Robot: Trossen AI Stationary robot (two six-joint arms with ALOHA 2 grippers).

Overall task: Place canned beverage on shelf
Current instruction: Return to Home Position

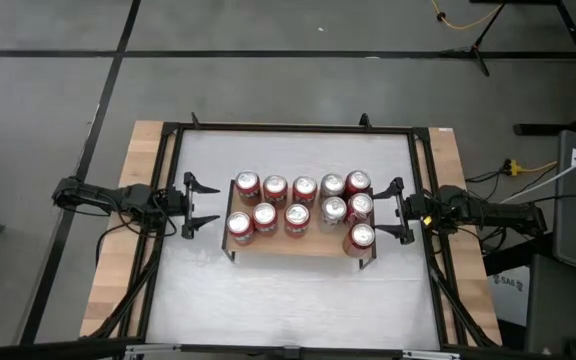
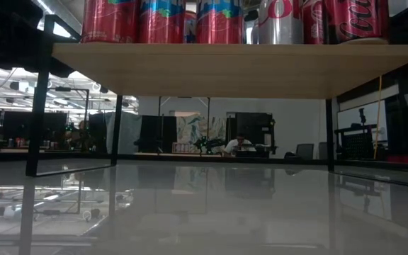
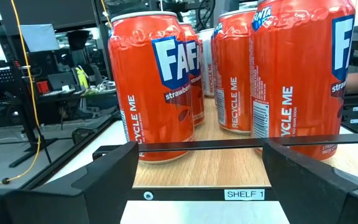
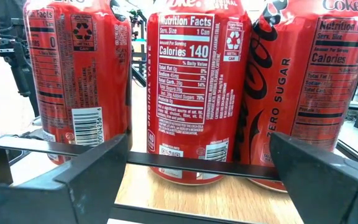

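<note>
Cans (image 1: 297, 217) all stand upright on the shelf, so what is left, as I judge it, is only to get both arms clear without disturbing them. The table (image 1: 298, 300) carries the shelf (image 1: 288, 243) near its middle, with bare surface in front of the shelf and to either side of it. On the shelf's plank the cans make two rough rows, packed close. One red can (image 1: 362, 237) stands at the shelf's front right corner, close to the edge. The left gripper (image 1: 215, 204) hangs just off the shelf's left end, jaws spread wide and empty, facing the nearest cans. The right gripper (image 1: 379, 212) sits just off the shelf's right end, likewise open and holding nothing. Its fingers are close to the end cans without, as far as I can tell, touching them. Each arm should draw straight back from the shelf, level, before lifting or turning. The right arm needs the most care, since a sideways swing could clip that corner can.
</note>
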